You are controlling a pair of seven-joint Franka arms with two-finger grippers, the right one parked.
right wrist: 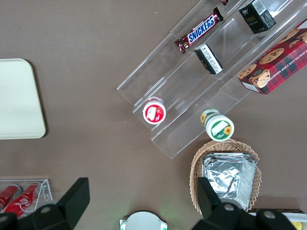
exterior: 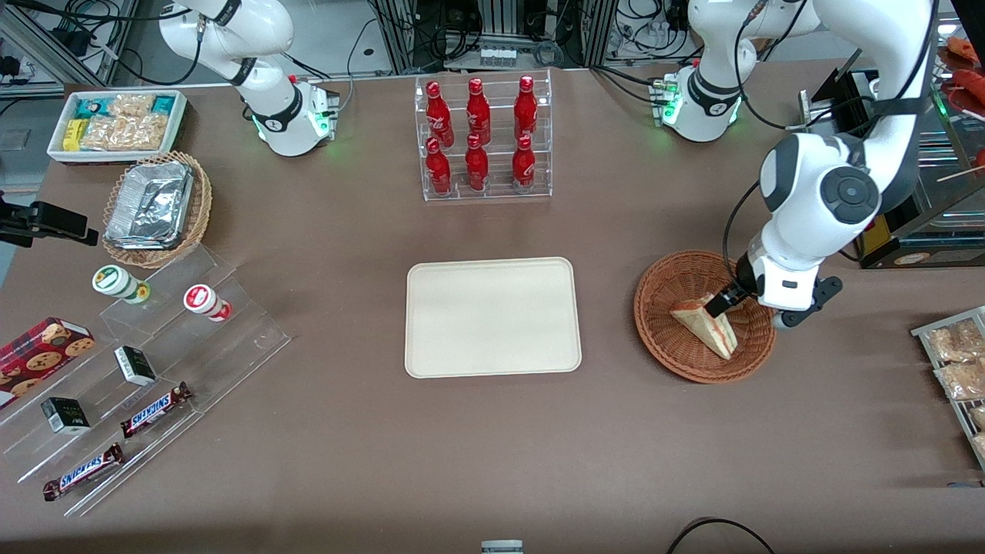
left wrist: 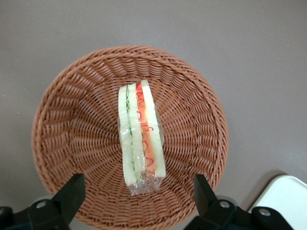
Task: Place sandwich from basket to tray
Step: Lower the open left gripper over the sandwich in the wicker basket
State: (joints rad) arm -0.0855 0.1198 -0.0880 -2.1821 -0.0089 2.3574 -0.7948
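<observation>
A wrapped triangular sandwich (exterior: 708, 325) (left wrist: 140, 136), white bread with red, orange and green layers, lies in the round reddish-brown wicker basket (exterior: 662, 308) (left wrist: 72, 120). My left gripper (exterior: 723, 302) (left wrist: 139, 196) hangs well above the basket, over the sandwich's end. It is open, one black finger on each side of the wedge, touching nothing. The cream tray (exterior: 492, 317) (left wrist: 283, 199) lies flat and bare beside the basket, toward the parked arm's end of the table.
A clear rack of red bottles (exterior: 482, 138) stands farther from the front camera than the tray. Snack packets on a wire rack (exterior: 958, 362) lie at the working arm's end. Acrylic steps with candy bars (exterior: 146, 362), a foil-tray basket (exterior: 154, 208) and a white snack bin (exterior: 119, 123) sit toward the parked arm's end.
</observation>
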